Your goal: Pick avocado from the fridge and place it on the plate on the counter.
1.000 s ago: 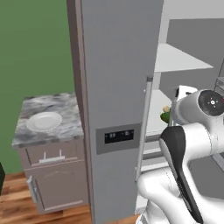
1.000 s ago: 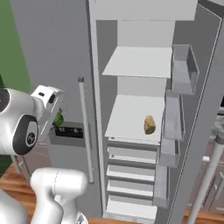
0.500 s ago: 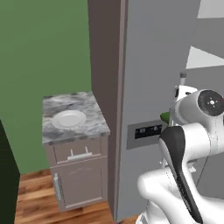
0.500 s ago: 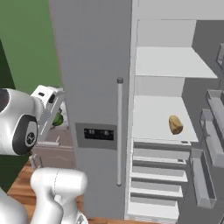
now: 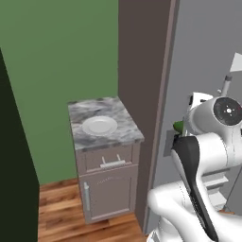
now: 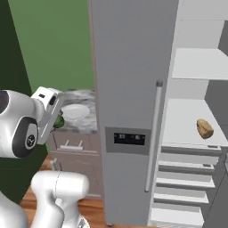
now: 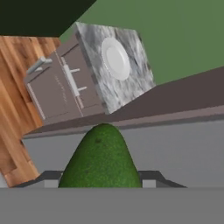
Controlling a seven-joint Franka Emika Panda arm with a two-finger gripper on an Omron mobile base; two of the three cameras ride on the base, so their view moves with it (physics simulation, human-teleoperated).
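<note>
Green avocado (image 7: 101, 159) is gripped by the tool (image 6: 57, 119) and should be lowered gently onto the plate (image 5: 99, 125) centre

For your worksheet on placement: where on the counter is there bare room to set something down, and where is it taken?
The plate takes the counter middle. Bare marble borders it: a strip toward the green wall, another along the front edge. The plate itself lies empty.

No text can be read; the fridge (image 6: 133, 89) display panel (image 6: 129, 139) is illegible.
</note>
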